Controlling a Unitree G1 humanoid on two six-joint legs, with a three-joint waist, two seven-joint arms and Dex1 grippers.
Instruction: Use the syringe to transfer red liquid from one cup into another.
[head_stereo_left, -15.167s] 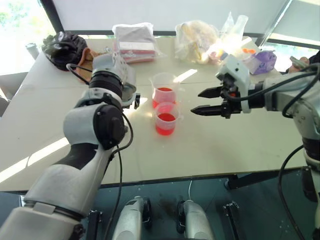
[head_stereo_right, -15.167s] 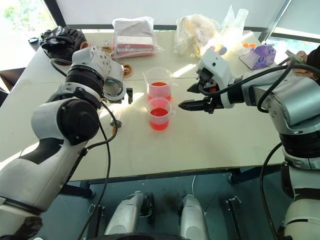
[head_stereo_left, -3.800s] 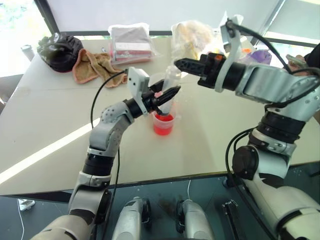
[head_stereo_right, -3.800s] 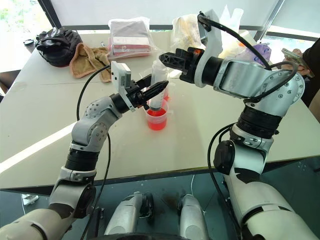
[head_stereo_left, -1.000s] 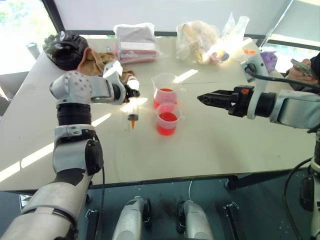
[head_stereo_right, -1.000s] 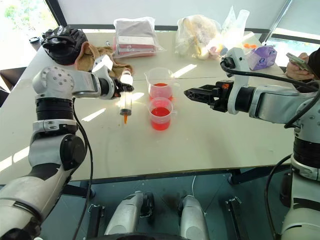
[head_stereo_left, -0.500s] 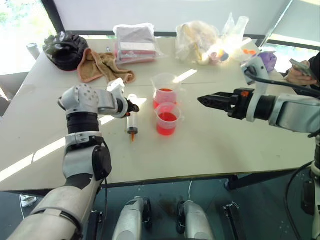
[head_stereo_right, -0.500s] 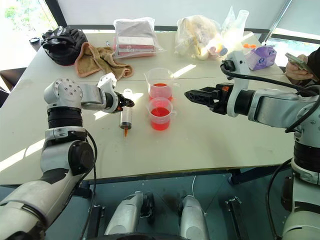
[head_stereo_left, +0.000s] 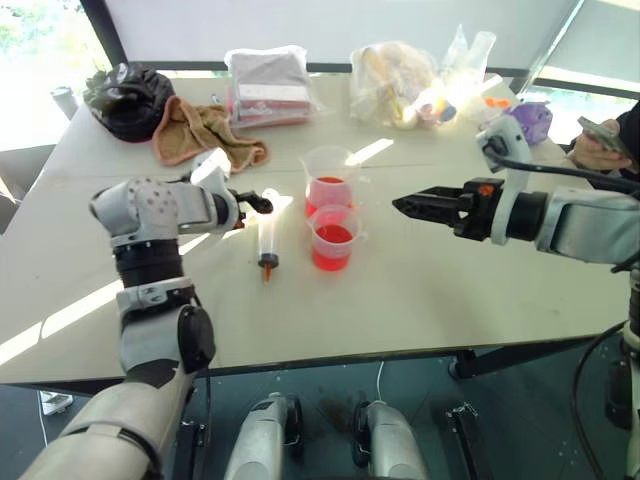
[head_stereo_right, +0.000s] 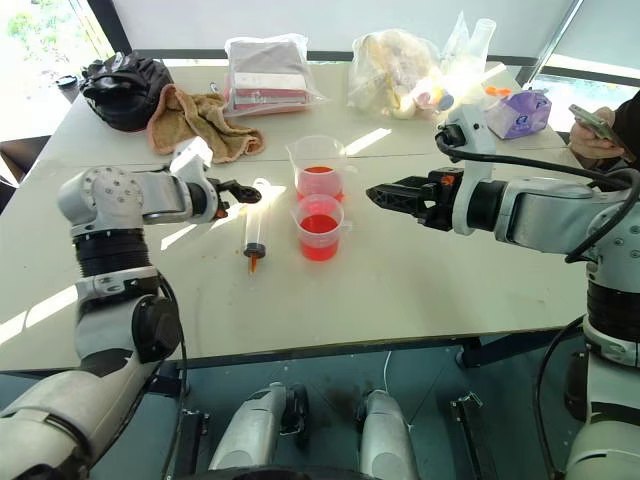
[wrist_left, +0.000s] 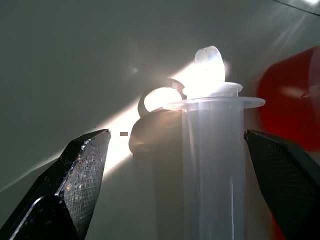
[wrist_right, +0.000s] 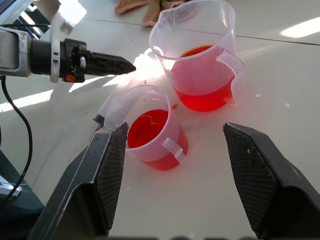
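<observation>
Beside the two cups of red liquid (head_stereo_right: 317, 237), the syringe (head_stereo_right: 254, 225) is lying flat on the tabletop (head_stereo_right: 420, 290), set down apparently after use; the left hand (head_stereo_right: 243, 190) is gaping over its plunger end, and the right hand (head_stereo_right: 385, 195) is hovering spread apart.

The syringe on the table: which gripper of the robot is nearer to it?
Left. The open left gripper is right at the plunger end of the syringe; the open right gripper hangs beyond the two cups.
</observation>
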